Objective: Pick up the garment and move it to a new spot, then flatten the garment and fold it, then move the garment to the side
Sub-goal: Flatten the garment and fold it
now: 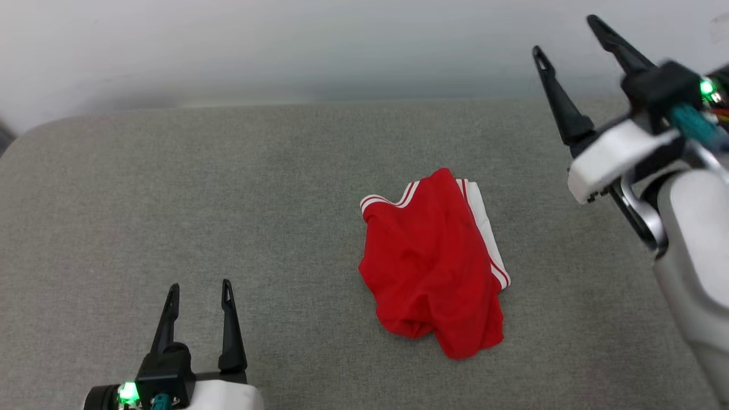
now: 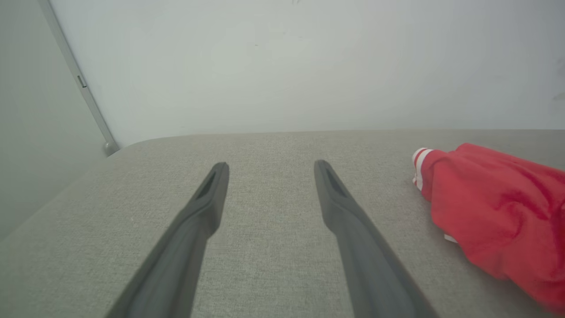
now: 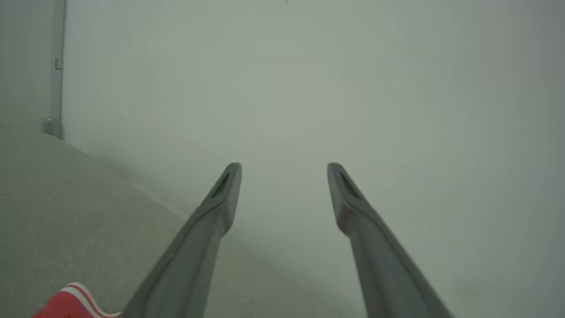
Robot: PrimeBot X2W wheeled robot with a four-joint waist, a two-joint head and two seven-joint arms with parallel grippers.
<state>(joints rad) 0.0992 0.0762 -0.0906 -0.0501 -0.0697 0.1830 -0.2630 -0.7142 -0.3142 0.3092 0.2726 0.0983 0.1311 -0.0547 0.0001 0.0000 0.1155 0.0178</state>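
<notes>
The garment [image 1: 434, 266] is a red jersey with white-and-red striped trim, lying bunched in a loose heap on the grey padded table [image 1: 171, 199], a little right of centre. Its plain red side faces up. My left gripper [image 1: 200, 290] stands open low at the near left, well clear of the cloth, nothing between its fingers. In the left wrist view the garment [image 2: 494, 212] lies off to the right of the open fingers [image 2: 212, 194]. My right gripper [image 1: 564, 37] is raised at the far right, open and empty, above and right of the garment. A corner of the garment [image 3: 73, 302] shows at the right wrist view's lower left.
A pale wall [image 1: 342, 45] runs behind the table's far edge. The table's far left corner [image 2: 119, 148] is rounded, with a door frame [image 2: 79, 84] beyond it. Bare grey surface lies all around the garment.
</notes>
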